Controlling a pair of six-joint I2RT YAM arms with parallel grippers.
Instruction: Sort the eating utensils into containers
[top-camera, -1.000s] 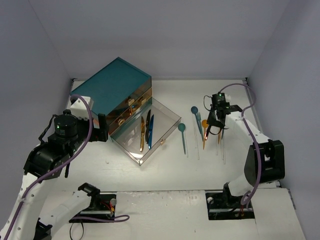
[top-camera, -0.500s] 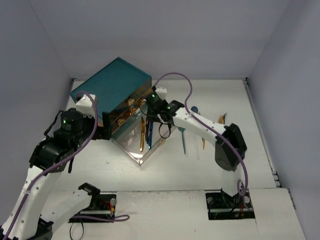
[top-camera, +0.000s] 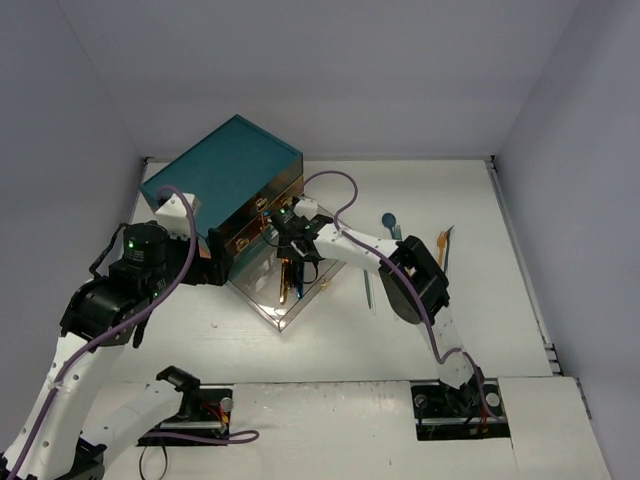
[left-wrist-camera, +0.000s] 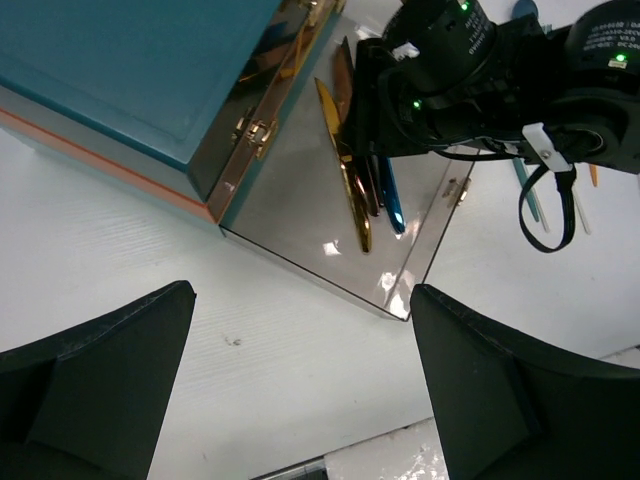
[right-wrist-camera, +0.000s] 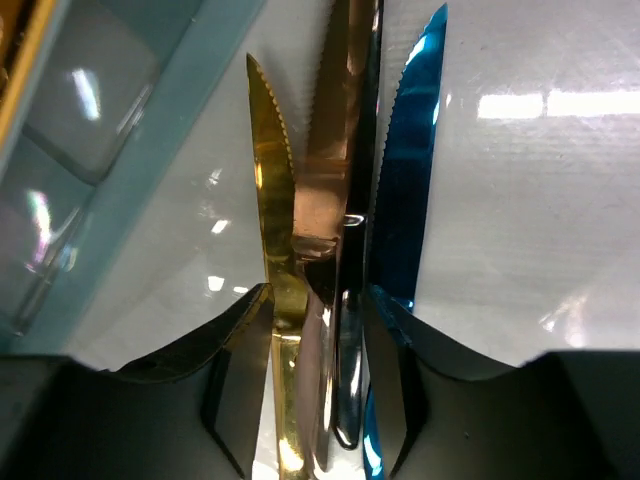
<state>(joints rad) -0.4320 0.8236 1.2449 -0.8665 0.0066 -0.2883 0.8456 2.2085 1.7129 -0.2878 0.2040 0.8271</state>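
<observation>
Right gripper: narrowly parted, straddling the copper knife.
Knife: in the clear drawer, long axis 12-to-6 in your wrist view.
Left gripper: wide, empty.
Teal spoon: 3 o'clock of drawer; your right arm nearer.

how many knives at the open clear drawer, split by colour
gold knife: 1
copper knife: 1
black knife: 1
blue knife: 1
total: 4
</observation>
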